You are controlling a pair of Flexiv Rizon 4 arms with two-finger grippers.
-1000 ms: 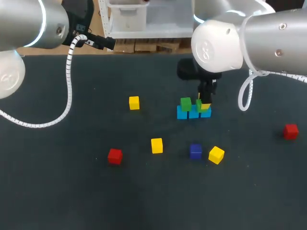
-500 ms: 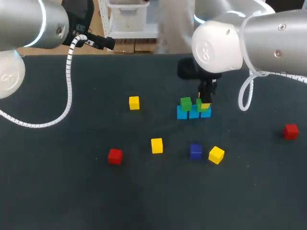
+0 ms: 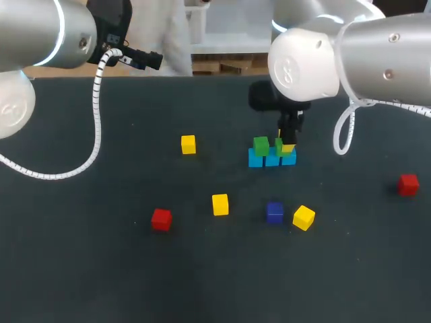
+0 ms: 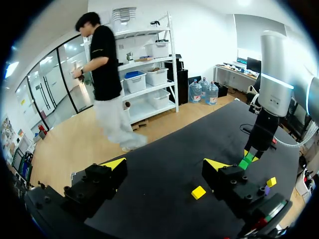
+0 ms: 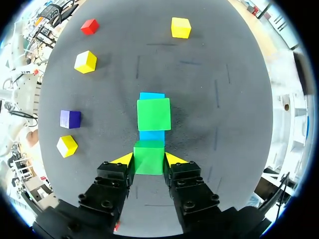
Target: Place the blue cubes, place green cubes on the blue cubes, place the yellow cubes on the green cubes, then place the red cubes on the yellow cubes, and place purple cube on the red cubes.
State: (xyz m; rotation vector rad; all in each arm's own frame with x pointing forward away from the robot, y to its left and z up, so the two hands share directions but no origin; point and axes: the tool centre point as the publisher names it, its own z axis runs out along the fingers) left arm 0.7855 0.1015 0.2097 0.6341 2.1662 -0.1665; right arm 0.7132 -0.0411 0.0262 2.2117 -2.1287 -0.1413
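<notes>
- On the dark table (image 3: 101, 269), near the middle: a row of three blue cubes (image 3: 271, 159), side by side with small gaps.
- At the back left corner, well apart from the work: the left end effector (image 4: 164, 167), fingers spread wide, nothing between them.
- Over the right end of the blue row: the right end effector (image 5: 149, 160), fingers closed from two sides on a green cube (image 5: 149, 157). It is resting on the blue below.
- Just beside it, seated on the row's left part: a second green cube (image 5: 154, 114).
- Scattered nearer the front, not yet stacked: yellow cubes (image 3: 220, 204), red cubes (image 3: 161, 219) and one purple cube (image 3: 274, 212).
- Judged light, rigid and smooth-faced. Best held squarely on two opposite flat sides, low enough not to twist and released gently to spare the neighbour.
</notes>
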